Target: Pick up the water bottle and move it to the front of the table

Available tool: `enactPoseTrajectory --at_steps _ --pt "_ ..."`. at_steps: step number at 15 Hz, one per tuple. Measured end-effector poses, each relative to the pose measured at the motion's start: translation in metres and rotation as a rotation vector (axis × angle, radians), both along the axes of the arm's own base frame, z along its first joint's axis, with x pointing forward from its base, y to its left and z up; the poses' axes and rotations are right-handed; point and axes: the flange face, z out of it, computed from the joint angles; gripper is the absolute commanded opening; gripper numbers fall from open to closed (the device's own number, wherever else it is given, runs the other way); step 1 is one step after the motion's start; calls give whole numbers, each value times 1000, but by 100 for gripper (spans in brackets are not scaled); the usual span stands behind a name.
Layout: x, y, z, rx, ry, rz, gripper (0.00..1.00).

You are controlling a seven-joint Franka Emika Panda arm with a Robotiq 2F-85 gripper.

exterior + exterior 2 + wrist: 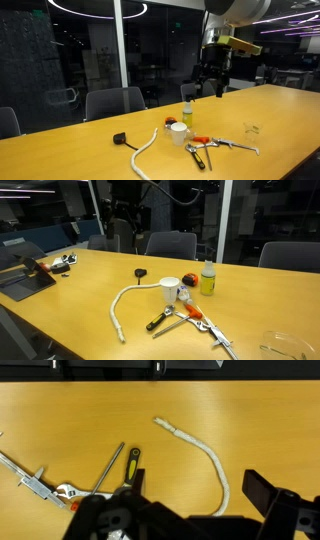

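Water bottle stands upright on table, near long edge on chair side, just beside white cup. White rope and metal tools lie further from that edge. Gripper hangs over table, well apart from bottle. Its fingers are spread wide, with nothing between them, and touch nothing.
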Motion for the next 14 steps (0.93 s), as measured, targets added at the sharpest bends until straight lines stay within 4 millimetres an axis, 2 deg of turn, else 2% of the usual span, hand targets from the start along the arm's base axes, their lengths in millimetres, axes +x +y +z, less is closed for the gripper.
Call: enactPoseTrajectory --at_steps 4,14 --pt "1 0 5 2 -12 0 100" --pt "1 0 5 1 -11 0 100"
